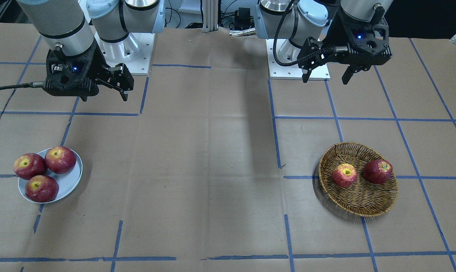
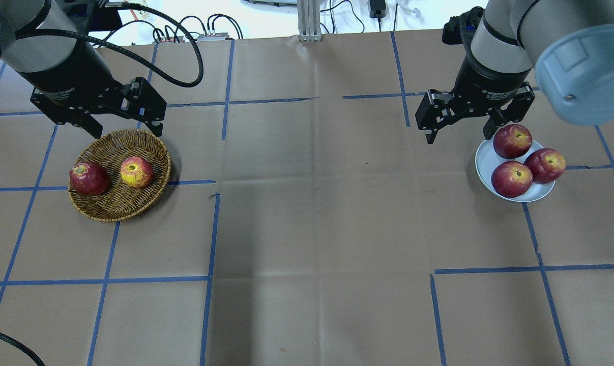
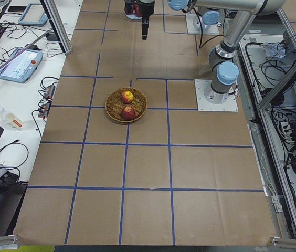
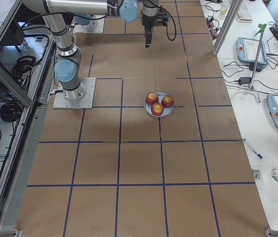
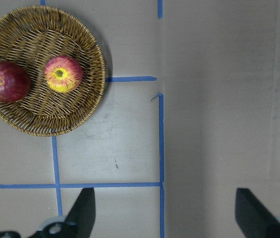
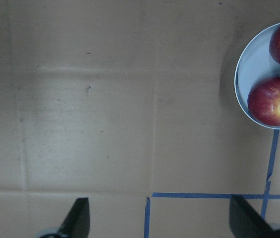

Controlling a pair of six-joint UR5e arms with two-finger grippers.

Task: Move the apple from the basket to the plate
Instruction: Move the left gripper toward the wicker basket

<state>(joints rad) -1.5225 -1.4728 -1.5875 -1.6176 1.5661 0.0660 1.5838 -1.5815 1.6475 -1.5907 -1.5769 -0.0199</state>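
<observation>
Apple (image 2: 136,172) in the basket (image 2: 118,216), both grippers spread wide and holding nothing.
We see the wicker basket lying below the left gripper's (image 2: 127,132) parted fingers, ahead of them in the wrist view (a darker apple (image 2: 89,178) lies beside ours). The plate (image 2: 487,157), bearing three dark apples (image 2: 512,179), sits below and beside the right gripper's (image 2: 459,137) parted fingers. Our apple lies well clear of every fingertip.

In basket (image 2: 117,202) at robot's left, apple (image 2: 136,172) beside second apple (image 2: 89,178), three apples (image 2: 512,179) on plate (image 2: 487,161) at right
</observation>
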